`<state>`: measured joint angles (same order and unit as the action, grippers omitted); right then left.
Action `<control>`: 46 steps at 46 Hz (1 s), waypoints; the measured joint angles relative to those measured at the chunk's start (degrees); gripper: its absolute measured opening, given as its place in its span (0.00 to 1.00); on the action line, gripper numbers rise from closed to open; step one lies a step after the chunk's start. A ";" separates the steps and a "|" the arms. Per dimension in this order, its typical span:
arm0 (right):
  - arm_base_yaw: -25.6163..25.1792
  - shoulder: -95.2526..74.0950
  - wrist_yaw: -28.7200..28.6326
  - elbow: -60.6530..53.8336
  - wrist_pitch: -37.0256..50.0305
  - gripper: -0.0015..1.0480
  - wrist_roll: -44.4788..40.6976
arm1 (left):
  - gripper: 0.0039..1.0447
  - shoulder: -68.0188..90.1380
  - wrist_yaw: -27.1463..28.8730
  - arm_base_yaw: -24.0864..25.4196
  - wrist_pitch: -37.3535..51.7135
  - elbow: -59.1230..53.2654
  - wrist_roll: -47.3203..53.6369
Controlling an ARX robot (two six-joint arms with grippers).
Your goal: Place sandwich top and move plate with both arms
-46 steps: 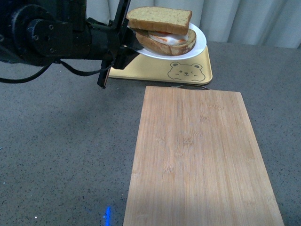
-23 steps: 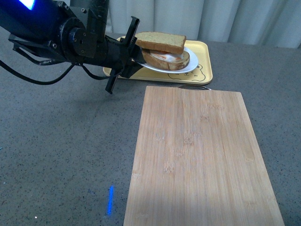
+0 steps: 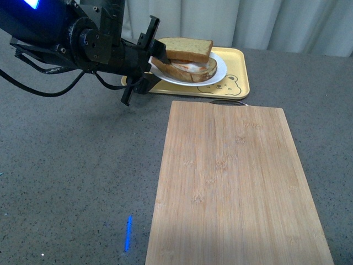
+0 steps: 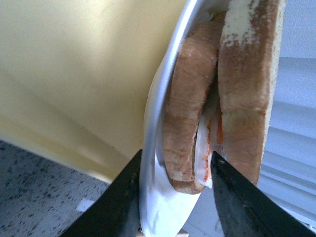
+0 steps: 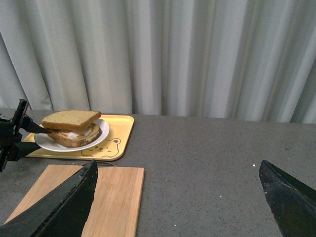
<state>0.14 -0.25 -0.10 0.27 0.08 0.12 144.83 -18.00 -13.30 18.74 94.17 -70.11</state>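
The white plate (image 3: 221, 69) carries the sandwich, low over the yellow tray (image 3: 240, 84). The plain sandwich top (image 3: 185, 48) lies on the egg-bearing slice. My left gripper (image 3: 155, 58) is partly open at the plate's left rim. In the left wrist view the gripper (image 4: 175, 163) has one finger under the plate (image 4: 157, 113) and the other beside the sandwich top (image 4: 247, 74). Whether the plate touches the tray I cannot tell. My right gripper (image 5: 177, 168) stands open and empty, well right of the plate (image 5: 101, 135).
A long wooden cutting board (image 3: 231, 182) lies on the grey table in front of the tray, its far edge close to the tray's front rim. Grey curtains hang behind the table. The bear drawing marks the tray's near right corner.
My left arm has brought the plate with the sandwich down from high above the tray to just over it, shifting it slightly left. The sandwich top stayed in place.
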 joint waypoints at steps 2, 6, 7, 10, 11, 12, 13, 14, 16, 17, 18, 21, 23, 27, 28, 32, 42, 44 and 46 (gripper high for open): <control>-0.02 0.00 0.00 0.00 0.00 0.91 0.00 | 0.45 -0.87 -0.09 0.04 0.13 -1.20 0.04; 0.00 0.00 0.00 0.00 0.00 0.91 0.00 | 0.57 -3.15 -0.20 0.17 0.37 -4.09 0.07; 0.00 0.00 0.00 0.00 0.00 0.91 0.00 | 0.59 -3.50 -0.20 0.17 0.52 -4.63 0.09; 0.00 0.00 0.00 0.00 0.02 0.91 0.00 | 0.68 -5.68 -0.13 0.20 1.36 -7.30 0.61; 0.00 0.00 0.00 0.00 0.00 0.91 0.02 | 0.71 -6.71 0.09 0.20 1.62 -8.39 0.79; 0.00 0.00 0.00 0.00 0.00 0.91 0.00 | 0.74 -7.85 0.46 0.20 1.64 -9.51 1.42; 0.00 0.00 0.00 0.00 0.00 0.91 0.00 | 0.78 -9.03 0.98 0.17 1.55 -10.62 2.16; 0.00 0.00 0.00 0.00 0.02 0.91 0.02 | 0.81 -10.16 1.38 0.17 1.49 -11.72 2.60; 0.00 0.00 0.00 0.00 0.00 0.91 0.00 | 0.92 -13.94 2.36 0.17 0.72 -15.15 4.48; 0.00 0.00 0.00 0.00 0.00 0.91 0.02 | 0.95 -15.28 2.91 0.13 0.72 -16.50 5.35; 0.00 0.00 0.00 0.00 0.00 0.91 0.00 | 0.96 -17.20 4.50 0.07 0.98 -18.53 7.17; 0.00 0.00 0.00 0.00 0.00 0.91 0.02 | 0.85 -19.19 15.96 -0.59 15.52 -25.49 18.49; 0.00 0.00 -0.02 0.00 0.02 0.91 0.00 | 0.76 -20.11 25.07 -0.57 29.40 -31.56 31.50; -0.02 0.00 0.00 0.00 0.00 0.91 0.00 | 0.59 -24.44 28.92 0.87 47.15 -43.80 51.36; -0.02 0.00 0.00 0.00 0.00 0.91 0.00 | 0.58 -25.07 28.92 1.11 48.19 -44.85 53.70; 0.00 0.00 0.02 0.00 0.00 0.91 0.00 | 0.46 -30.23 28.46 2.49 52.83 -51.30 61.35; -0.02 0.00 0.00 0.00 0.00 0.91 0.00 | 0.06 -42.49 25.64 5.62 55.28 -66.95 68.37; 0.00 0.00 0.00 0.00 0.00 0.91 0.02 | 0.04 -44.35 25.22 6.01 55.30 -69.22 68.65; -0.02 0.00 0.00 0.00 0.00 0.91 0.00 | 0.03 -45.90 24.87 6.25 55.30 -70.75 68.81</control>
<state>0.12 -0.25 -0.10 0.27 0.08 0.12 98.94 6.87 -7.05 74.04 23.42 -1.30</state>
